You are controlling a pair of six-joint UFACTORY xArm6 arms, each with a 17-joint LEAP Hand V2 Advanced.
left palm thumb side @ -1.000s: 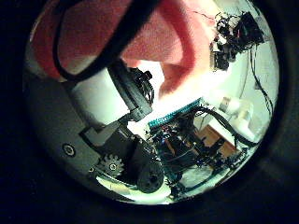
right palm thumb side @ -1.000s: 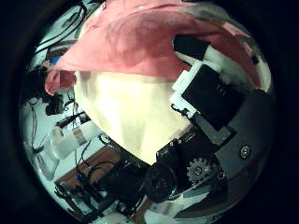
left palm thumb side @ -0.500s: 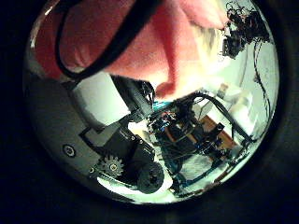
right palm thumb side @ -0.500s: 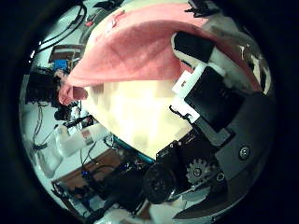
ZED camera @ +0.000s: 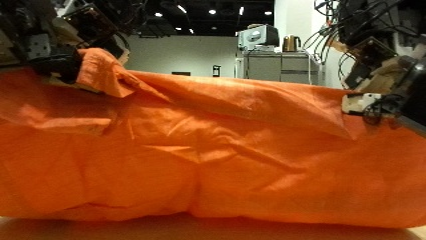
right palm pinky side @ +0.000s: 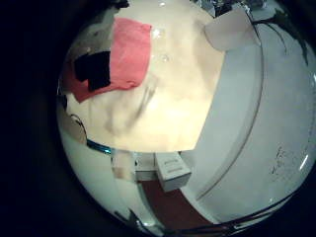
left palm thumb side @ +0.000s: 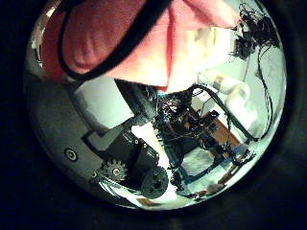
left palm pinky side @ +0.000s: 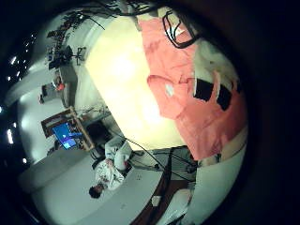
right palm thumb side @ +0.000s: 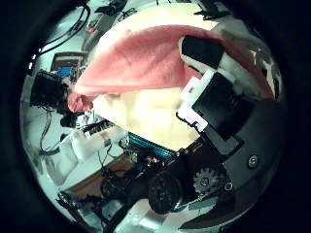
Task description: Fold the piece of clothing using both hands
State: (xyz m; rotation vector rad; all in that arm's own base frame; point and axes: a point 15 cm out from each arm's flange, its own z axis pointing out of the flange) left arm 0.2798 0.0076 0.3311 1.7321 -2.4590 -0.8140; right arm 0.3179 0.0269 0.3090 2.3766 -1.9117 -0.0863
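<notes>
Each robot hand, left (ZED camera: 60, 55) at ten o'clock and right (ZED camera: 377, 95) at two, pinched the orange garment (ZED camera: 200, 150), lifting its edge off the table (ZED camera: 200, 231), probably for folding.

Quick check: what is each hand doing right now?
Left hand: shut on the orange garment, holding its upper edge up.
Right hand: shut on the garment's other upper corner.

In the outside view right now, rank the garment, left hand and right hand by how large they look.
1. Orange garment, filling most of the view.
2-3. Left hand and right hand: both partly cut off, too alike to rank.
</notes>
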